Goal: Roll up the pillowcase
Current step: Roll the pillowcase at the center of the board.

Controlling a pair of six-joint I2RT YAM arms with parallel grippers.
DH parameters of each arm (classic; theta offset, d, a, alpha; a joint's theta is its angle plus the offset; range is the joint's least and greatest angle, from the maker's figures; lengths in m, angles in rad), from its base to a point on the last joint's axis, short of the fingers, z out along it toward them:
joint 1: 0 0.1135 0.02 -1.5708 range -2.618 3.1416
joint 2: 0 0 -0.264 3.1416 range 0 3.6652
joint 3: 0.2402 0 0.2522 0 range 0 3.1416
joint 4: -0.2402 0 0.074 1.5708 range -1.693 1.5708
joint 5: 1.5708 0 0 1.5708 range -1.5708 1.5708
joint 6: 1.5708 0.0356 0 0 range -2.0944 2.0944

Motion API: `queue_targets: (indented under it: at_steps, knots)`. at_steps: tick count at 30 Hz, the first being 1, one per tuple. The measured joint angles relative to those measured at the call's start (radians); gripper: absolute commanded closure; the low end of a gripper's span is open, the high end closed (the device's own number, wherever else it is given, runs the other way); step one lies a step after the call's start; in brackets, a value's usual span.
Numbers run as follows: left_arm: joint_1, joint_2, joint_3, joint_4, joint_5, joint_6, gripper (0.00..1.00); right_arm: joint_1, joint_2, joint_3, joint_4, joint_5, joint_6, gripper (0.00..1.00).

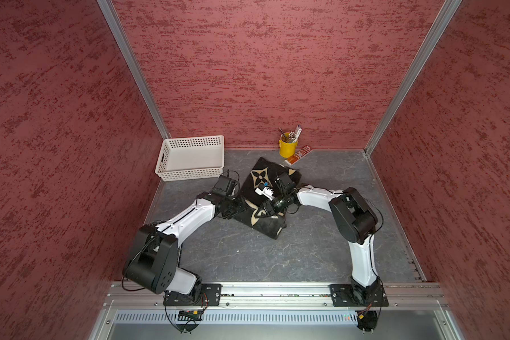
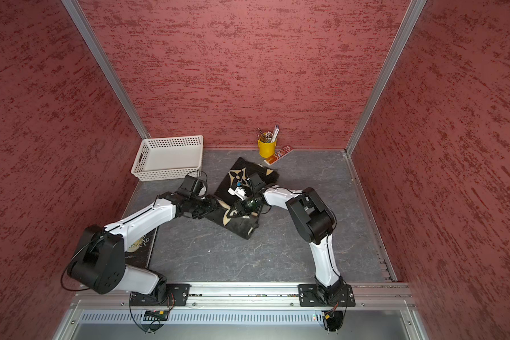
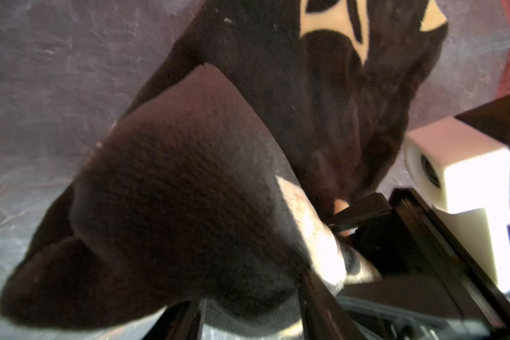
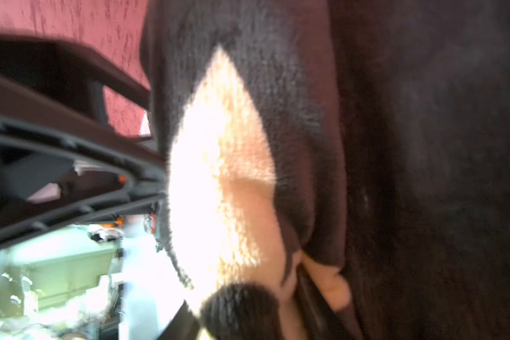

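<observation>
Top view, pillowcase [image 1: 259, 176] touching left end effector [image 1: 241, 206] and right end effector [image 1: 265, 209], grips unclear

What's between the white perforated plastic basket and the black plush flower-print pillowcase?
The left arm's black wrist housing, over grey tabletop; shown in both top views.
</observation>
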Motion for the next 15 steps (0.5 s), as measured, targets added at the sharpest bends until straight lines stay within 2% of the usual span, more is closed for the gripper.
queue_targets:
  at_steps: [2, 4, 8, 9, 10, 15]
  knots:
    - [0.0, 0.024, 0.01, 0.0, -0.006, -0.008, 0.47, 0.0, -0.026, -0.009, -0.002, 0.047, -0.005, 0.35]
    - [0.0, 0.036, 0.012, -0.003, -0.012, -0.019, 0.47, 0.0, -0.082, -0.037, -0.007, 0.116, -0.014, 0.34]
    - [0.006, 0.045, 0.013, -0.016, -0.015, -0.045, 0.47, 0.035, -0.272, -0.103, -0.022, 0.353, -0.1, 0.28]
    - [0.01, 0.046, 0.013, -0.018, -0.014, -0.051, 0.47, 0.055, -0.322, -0.121, -0.018, 0.426, -0.135, 0.17]
    - [0.013, 0.046, 0.013, -0.02, -0.013, -0.058, 0.47, 0.081, -0.364, -0.138, -0.011, 0.49, -0.166, 0.02]
    - [0.027, 0.046, 0.013, -0.031, -0.004, -0.075, 0.47, 0.258, -0.486, -0.265, 0.06, 0.779, -0.335, 0.02]
